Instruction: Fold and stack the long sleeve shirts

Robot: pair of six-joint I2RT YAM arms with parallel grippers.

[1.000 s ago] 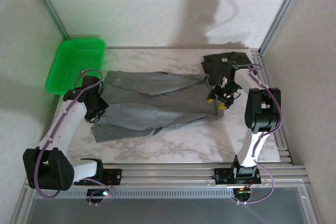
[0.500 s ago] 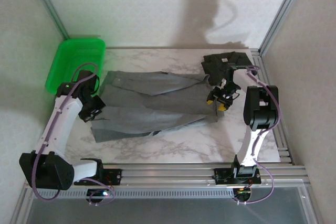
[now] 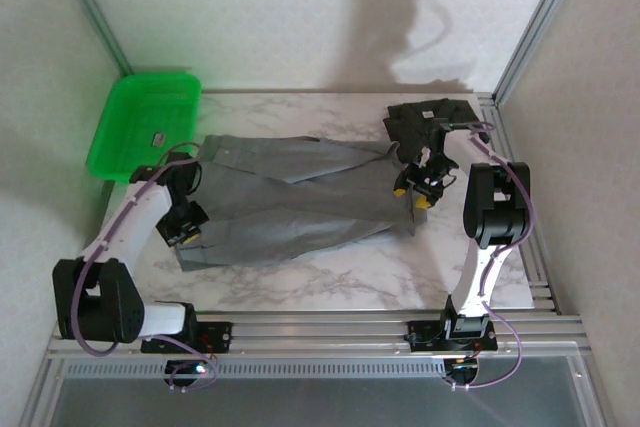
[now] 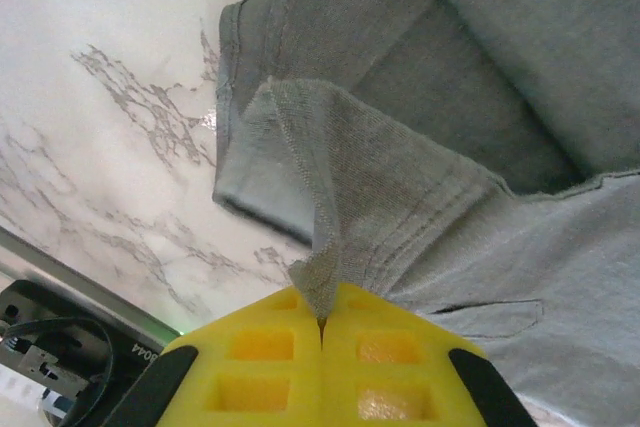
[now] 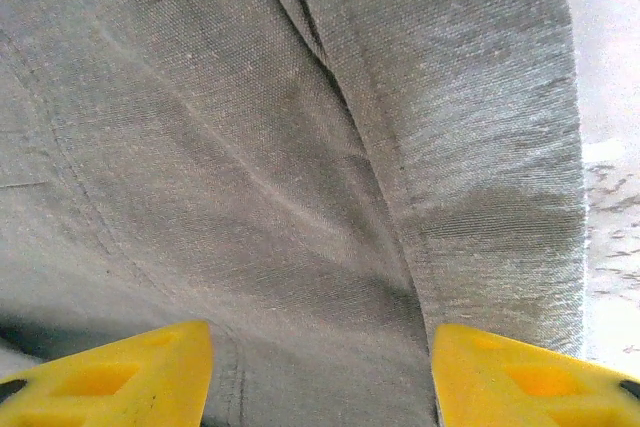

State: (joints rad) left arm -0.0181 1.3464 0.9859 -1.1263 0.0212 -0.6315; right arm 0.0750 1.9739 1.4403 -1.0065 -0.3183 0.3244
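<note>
A medium grey long sleeve shirt [image 3: 290, 197] lies spread across the middle of the marble table. A darker charcoal shirt [image 3: 428, 119] lies folded at the back right. My left gripper [image 3: 186, 229] is at the grey shirt's near left corner, shut on a pinched fold of its hem. In the left wrist view the gripper [image 4: 322, 319] has its yellow fingers [image 4: 400, 347] pressed together with the grey cloth [image 4: 330, 197] rising from between them. My right gripper [image 3: 414, 189] stands open over the grey shirt's right edge, its fingers [image 5: 500, 372] wide apart above flat grey cloth [image 5: 300, 177].
A green plastic tray [image 3: 120, 142] sits at the back left corner, half off the table, with a small dark item [image 3: 158, 137] in it. Bare marble [image 3: 350, 272] runs along the near side. Metal frame posts stand at both back corners.
My left gripper has shifted a little toward the near edge, still holding the grey shirt's corner, and its arm has swung lower. The right arm has hardly moved.
</note>
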